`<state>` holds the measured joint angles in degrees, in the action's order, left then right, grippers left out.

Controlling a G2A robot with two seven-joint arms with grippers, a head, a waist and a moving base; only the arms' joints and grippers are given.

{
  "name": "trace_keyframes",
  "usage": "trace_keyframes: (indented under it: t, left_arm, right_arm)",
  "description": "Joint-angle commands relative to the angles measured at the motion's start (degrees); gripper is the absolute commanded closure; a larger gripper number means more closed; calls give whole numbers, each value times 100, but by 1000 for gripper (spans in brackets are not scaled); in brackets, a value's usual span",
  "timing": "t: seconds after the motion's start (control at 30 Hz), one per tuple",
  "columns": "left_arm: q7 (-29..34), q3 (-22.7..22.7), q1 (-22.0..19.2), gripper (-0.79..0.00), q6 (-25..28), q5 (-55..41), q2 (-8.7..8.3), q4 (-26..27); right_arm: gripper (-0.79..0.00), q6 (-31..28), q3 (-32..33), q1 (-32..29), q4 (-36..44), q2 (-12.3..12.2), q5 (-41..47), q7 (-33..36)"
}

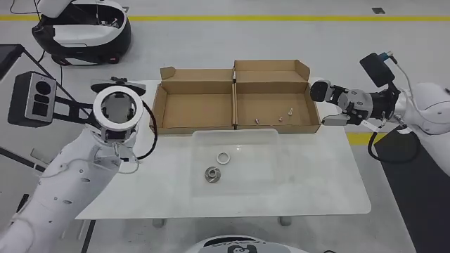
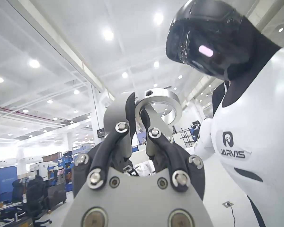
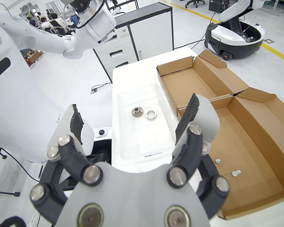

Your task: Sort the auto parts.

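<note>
My left gripper (image 2: 138, 113) points upward, raised over the table's left end, and is shut on the rim of a large silver metal ring (image 2: 159, 102), seen from above as ring (image 1: 117, 108). My right gripper (image 1: 320, 105) hangs open and empty beside the right wall of the right cardboard box (image 1: 275, 102); its ribbed pads (image 3: 191, 114) stand wide apart. A grey flanged bushing (image 1: 213, 174) (image 3: 137, 112) and a small white ring (image 1: 223, 158) (image 3: 151, 115) lie in the clear tray (image 1: 264, 183). Three small bolts (image 1: 280, 119) lie in the right box.
The left cardboard box (image 1: 195, 109) stands open beside the right one at the table's back. A wheeled robot base (image 1: 84, 31) stands on the floor beyond the left corner. A black device on a bracket on my left wrist is off the left edge.
</note>
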<state>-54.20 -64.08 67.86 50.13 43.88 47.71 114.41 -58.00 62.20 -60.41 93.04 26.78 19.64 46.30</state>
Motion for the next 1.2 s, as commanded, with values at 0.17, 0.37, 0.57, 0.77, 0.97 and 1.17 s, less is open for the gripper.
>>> trace_keyframes:
  t: [0.17, 0.37, 0.57, 0.77, 0.97, 1.17]
  left_arm:
    - [788, -780, 448, 0, 787, -479, 328, -85]
    - [790, -875, 714, 0, 787, 114, 508, -258]
    - [790, -807, 738, 0, 787, 819, 507, -366]
    - [789, -757, 761, 0, 787, 975, 479, -374]
    - [789, -762, 805, 0, 787, 222, 528, -160]
    - [790, -886, 868, 0, 787, -99, 591, -49]
  right_arm:
    - [-785, 0, 0, 0, 0, 0, 0, 0]
    - [-785, 0, 0, 0, 0, 0, 0, 0]
    - [-785, 0, 0, 0, 0, 0, 0, 0]
    - [-785, 0, 0, 0, 0, 0, 0, 0]
    - [-785, 0, 0, 0, 0, 0, 0, 0]
    - [-785, 0, 0, 0, 0, 0, 0, 0]
